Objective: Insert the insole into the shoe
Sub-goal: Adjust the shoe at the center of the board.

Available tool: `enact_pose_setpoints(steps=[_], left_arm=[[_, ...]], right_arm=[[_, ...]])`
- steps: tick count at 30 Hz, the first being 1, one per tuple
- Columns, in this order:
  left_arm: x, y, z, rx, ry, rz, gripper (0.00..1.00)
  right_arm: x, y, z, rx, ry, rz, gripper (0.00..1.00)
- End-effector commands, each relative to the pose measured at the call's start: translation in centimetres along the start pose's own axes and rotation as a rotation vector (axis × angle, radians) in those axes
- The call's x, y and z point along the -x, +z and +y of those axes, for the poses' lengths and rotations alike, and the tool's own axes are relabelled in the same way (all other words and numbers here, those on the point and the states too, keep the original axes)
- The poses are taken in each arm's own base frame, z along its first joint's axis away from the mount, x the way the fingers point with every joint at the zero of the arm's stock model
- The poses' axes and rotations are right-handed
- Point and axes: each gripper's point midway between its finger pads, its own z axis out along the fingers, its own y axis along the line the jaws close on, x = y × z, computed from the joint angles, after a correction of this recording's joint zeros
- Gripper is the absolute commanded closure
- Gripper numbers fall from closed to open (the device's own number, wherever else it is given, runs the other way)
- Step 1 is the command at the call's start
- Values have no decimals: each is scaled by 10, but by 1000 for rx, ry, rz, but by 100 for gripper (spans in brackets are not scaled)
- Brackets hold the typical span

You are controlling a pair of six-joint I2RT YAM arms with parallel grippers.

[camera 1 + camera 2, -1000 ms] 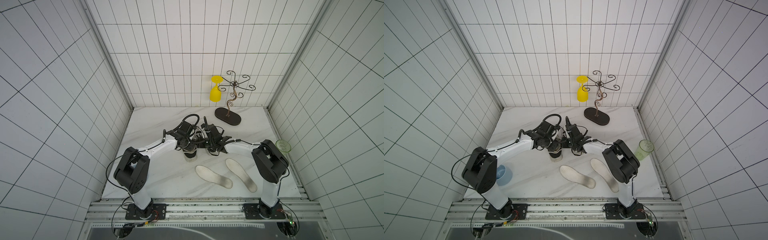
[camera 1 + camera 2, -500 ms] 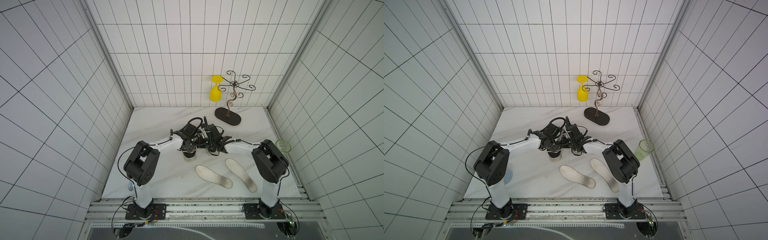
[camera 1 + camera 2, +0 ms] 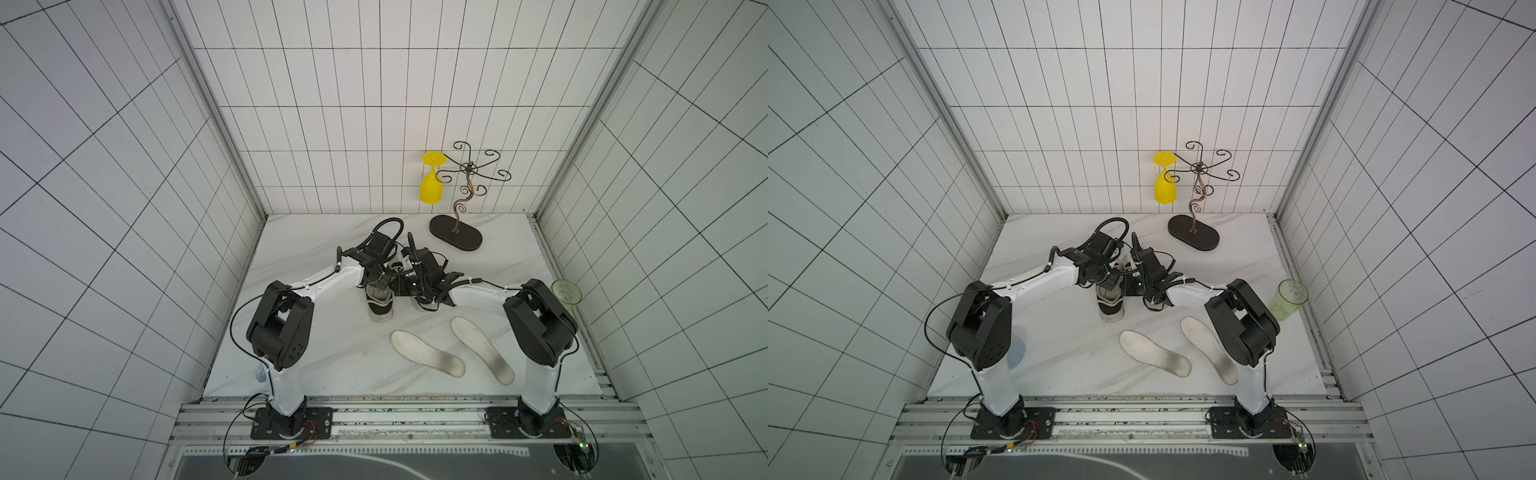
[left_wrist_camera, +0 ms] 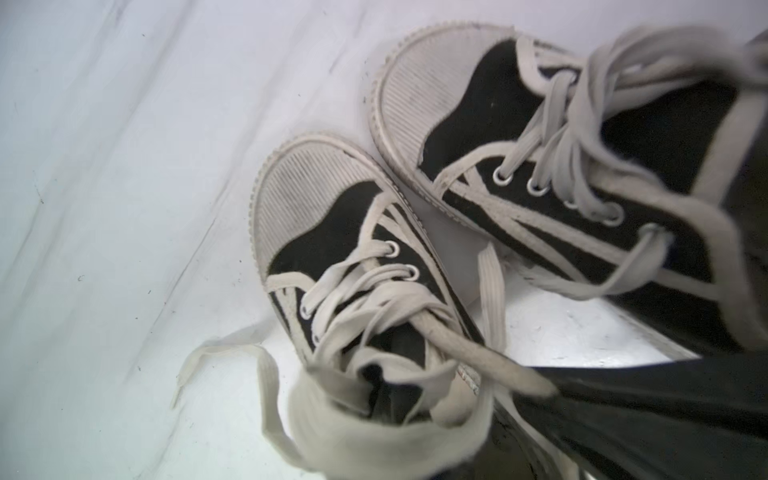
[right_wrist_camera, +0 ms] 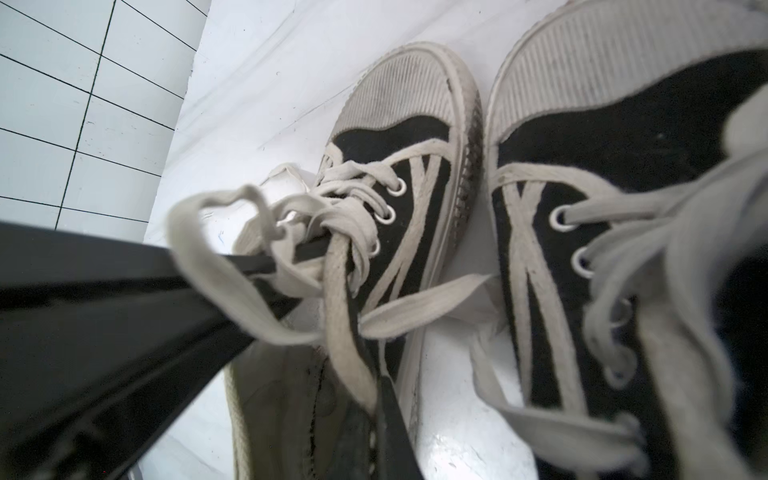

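Left fingers (image 4: 644,415) are pressed together at the laced throat of one shoe (image 4: 332,232). Right fingers (image 5: 104,311) are likewise pressed together, tips in what looks like the same shoe's laces (image 5: 415,313). Lace drapes over both tips; can't tell if they pinch lace, tongue or nothing. Second shoe (image 3: 424,305) touches the first at the toe, just beside the right fingers. Both insoles (image 3: 427,353) lie flat on the surface (image 3: 332,365), well apart from both sets of fingers, back toward the arm bases.

Judgement: the insole is light, thin and floppy, and it lies flush, so it's hard to get under. Take it at the heel edge and feed it toe-first. The shoe is soft canvas, so the collar will sag and loose laces will snag. One arm should hold the throat open.
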Motion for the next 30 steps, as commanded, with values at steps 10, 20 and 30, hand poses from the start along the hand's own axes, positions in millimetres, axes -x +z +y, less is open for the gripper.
enact_pose_setpoints(steps=[10,20,30], left_arm=[[-12,-46,25,-299,-398,-27,100],[-17,-42,33,-378,-563,-26,100],[-17,-50,25,-447,-605,-42,100]], right_arm=[[30,-6,-23,-101,-56,-49,75],[7,-40,36,-33,-34,114,35],[-36,-13,5,-184,67,233,32]])
